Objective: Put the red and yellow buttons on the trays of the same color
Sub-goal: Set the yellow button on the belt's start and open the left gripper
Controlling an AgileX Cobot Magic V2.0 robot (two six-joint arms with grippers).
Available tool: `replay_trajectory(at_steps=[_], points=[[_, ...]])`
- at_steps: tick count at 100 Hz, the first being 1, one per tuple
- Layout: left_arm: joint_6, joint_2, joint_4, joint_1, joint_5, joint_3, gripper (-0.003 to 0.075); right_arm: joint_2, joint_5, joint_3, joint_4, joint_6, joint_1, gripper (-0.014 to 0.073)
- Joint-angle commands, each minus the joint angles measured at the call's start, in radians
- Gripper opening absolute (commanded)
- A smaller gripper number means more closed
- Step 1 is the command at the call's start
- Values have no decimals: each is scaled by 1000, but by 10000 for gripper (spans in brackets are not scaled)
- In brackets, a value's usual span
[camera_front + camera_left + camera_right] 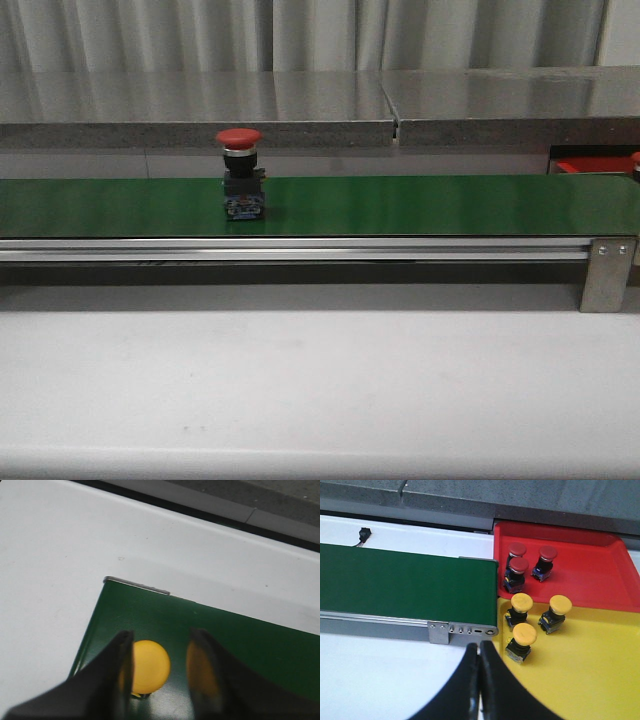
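the left hand (160,667) is spread around a yellow button (149,666) near the end of the green belt (240,640), fingers either side, not yet gripping. it should centre on the cap, then squeeze evenly. the right hand (479,680), pressed together and empty, hangs near the belt's other end, beside the yellow tray (600,680) and red tray (590,575).

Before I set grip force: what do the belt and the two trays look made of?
Green belt: smooth rubber or PVC, by its soft sheen, in a brushed metal frame. Red tray and yellow tray: probably moulded plastic, glossy, uniformly coloured, with rounded rims.
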Motion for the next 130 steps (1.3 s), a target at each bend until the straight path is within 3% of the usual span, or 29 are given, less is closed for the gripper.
replay_trajectory(at_steps=[1,59,130], points=[[9,-84,-14,-27,-36,-2,-19,3,-68,-22,3,-11,-3,-74],[39,-442,-8,-200,-28,263,-20,3,-67,-22,3,-11,-3,-74],[39,-767,-5,-216,65,451,-20,73,-75,-31,13,-11,3,-74]])
